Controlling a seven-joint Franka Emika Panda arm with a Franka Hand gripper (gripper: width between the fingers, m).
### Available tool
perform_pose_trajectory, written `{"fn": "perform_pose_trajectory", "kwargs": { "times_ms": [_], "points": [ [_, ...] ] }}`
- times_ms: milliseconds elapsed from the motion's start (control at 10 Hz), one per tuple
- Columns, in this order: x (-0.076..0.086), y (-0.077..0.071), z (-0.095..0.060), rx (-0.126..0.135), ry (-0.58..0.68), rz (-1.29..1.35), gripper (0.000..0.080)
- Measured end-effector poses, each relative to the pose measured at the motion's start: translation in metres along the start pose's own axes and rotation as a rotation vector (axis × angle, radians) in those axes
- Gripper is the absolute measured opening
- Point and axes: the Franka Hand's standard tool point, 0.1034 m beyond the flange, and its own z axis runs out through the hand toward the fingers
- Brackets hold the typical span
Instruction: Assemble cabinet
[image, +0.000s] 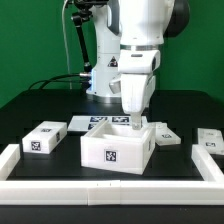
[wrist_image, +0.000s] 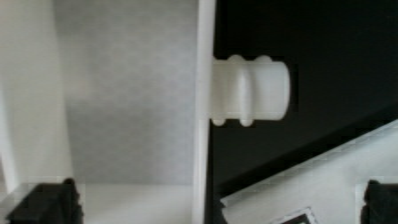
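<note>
The cabinet box (image: 117, 150) is a white open-topped box with a marker tag on its front, standing mid-table. My gripper (image: 134, 122) hangs straight down over the box's back right corner, fingertips at rim level. In the wrist view the gripper (wrist_image: 214, 205) is open. Its dark fingers (wrist_image: 50, 203) stand wide apart on either side of the box's thin wall (wrist_image: 206, 120), not touching it. A ribbed round knob (wrist_image: 253, 90) sticks out from the wall's outer side. Small white drawer blocks lie at the exterior view's left (image: 44, 138) and right (image: 161, 134).
Another tagged white block (image: 209, 138) lies at the far right. The marker board (image: 95, 123) lies flat behind the box. A low white border rail (image: 110, 190) runs along the front and sides. A white tagged surface (wrist_image: 329, 165) shows beside the wall in the wrist view.
</note>
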Motion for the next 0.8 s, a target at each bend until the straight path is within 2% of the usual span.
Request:
{"fn": "perform_pose_trajectory", "kwargs": {
  "times_ms": [400, 600, 800],
  "points": [
    [-0.004, -0.003, 0.022, 0.021, 0.002, 0.012, 0.0798],
    [-0.004, -0.004, 0.025, 0.029, 0.000, 0.041, 0.0798],
    [-0.004, -0.003, 0.024, 0.030, -0.002, 0.052, 0.0535]
  ]
}}
